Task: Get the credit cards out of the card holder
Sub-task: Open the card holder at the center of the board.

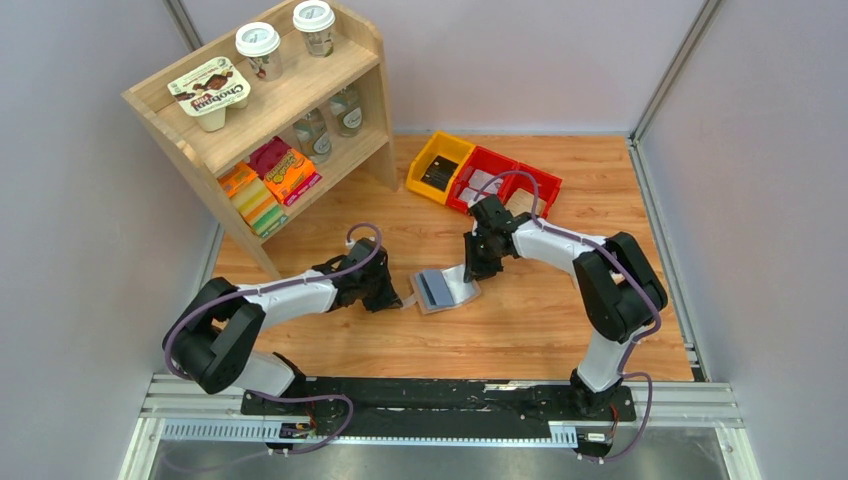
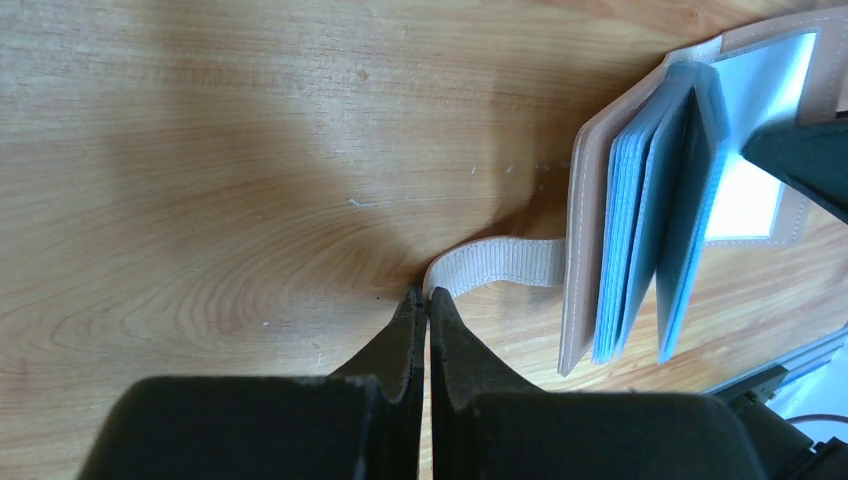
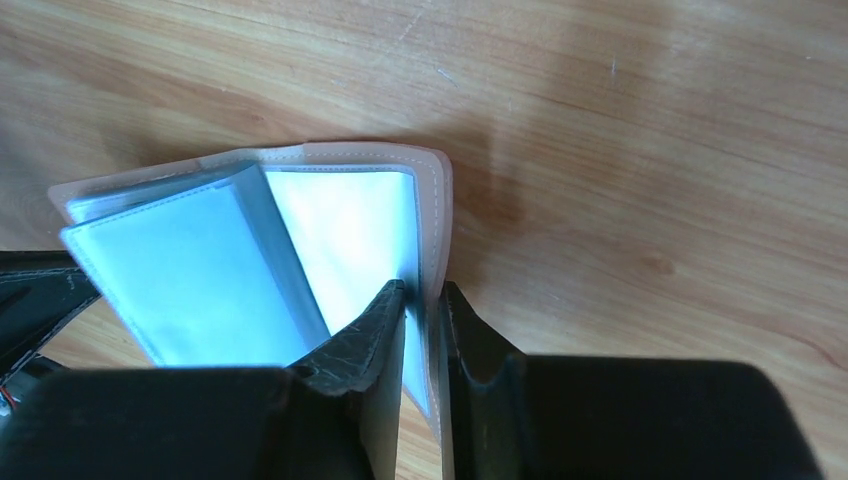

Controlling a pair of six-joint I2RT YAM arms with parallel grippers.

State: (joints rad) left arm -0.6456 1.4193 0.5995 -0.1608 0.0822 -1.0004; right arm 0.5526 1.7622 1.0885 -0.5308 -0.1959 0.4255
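The card holder (image 1: 446, 289) lies open on the wooden table between both arms. It has a pale pinkish cover (image 3: 436, 205) and blue-grey translucent sleeves (image 3: 190, 270) fanned upward. My left gripper (image 2: 427, 297) is shut on the end of its white strap (image 2: 505, 262), low on the table left of the holder (image 2: 640, 220). My right gripper (image 3: 422, 290) is slightly open around the cover's right edge, with the cover and a clear pocket between its fingers. In the top view the right gripper (image 1: 470, 270) stands at the holder's far right corner. The credit cards cannot be told apart from the sleeves.
A yellow bin (image 1: 432, 150) and two red bins (image 1: 500, 160) stand at the back right; a flat black thing (image 1: 438, 173) lies in the yellow one. A wooden shelf (image 1: 215, 150) with cups, jars and packets stands at the back left. Grey walls enclose the table.
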